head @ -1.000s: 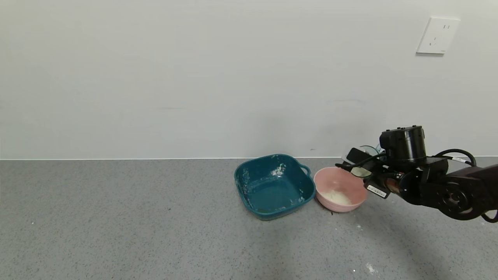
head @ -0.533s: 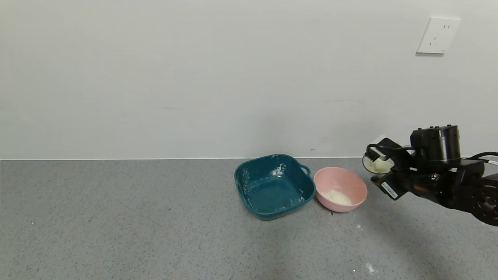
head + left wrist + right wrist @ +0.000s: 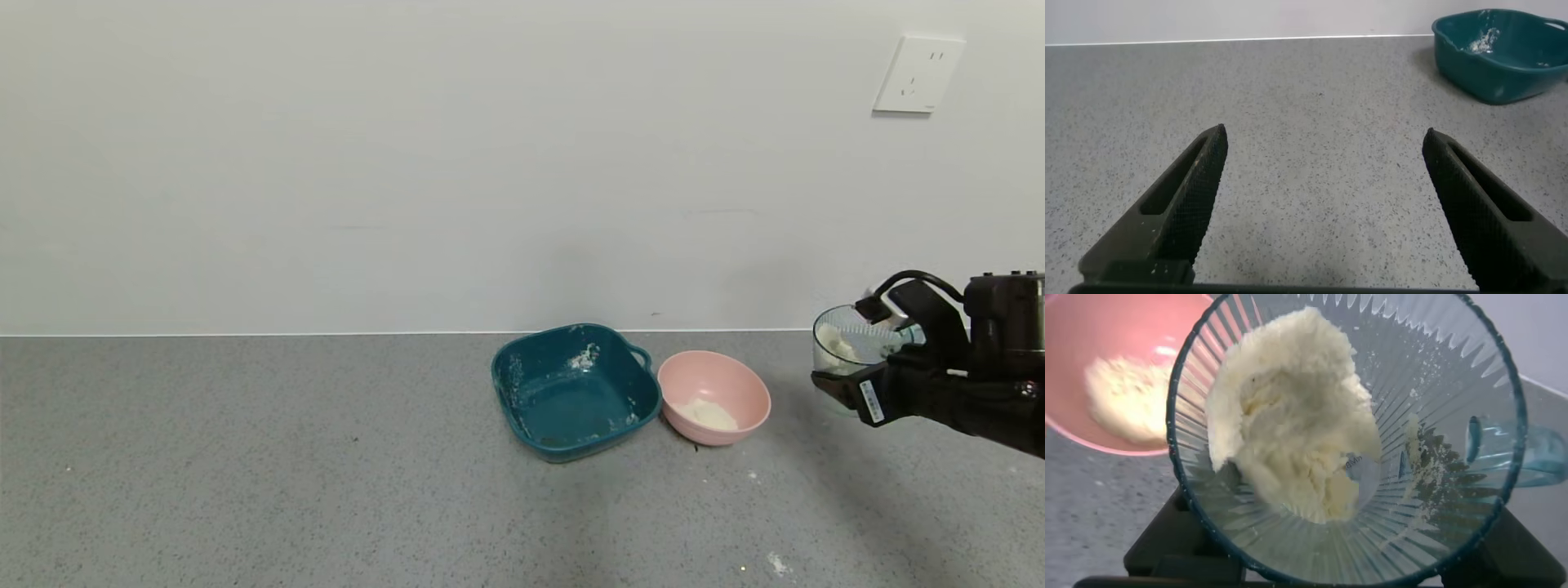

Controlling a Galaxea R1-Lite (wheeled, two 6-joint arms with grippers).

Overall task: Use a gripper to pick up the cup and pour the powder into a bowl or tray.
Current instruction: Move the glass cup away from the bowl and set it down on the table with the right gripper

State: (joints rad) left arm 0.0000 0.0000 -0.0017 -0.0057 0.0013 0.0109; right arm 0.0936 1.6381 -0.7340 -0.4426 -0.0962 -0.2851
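At counter's right edge | right hand (image 3: 867,384) clamped on cup (image 3: 849,349) | apart from pink bowl (image 3: 739,380) | left hand (image 3: 1323,212) spread wide

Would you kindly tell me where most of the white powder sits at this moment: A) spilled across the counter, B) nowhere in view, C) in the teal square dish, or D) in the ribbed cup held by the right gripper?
D: the cup holds a large clump of powder, gripped by the right gripper.
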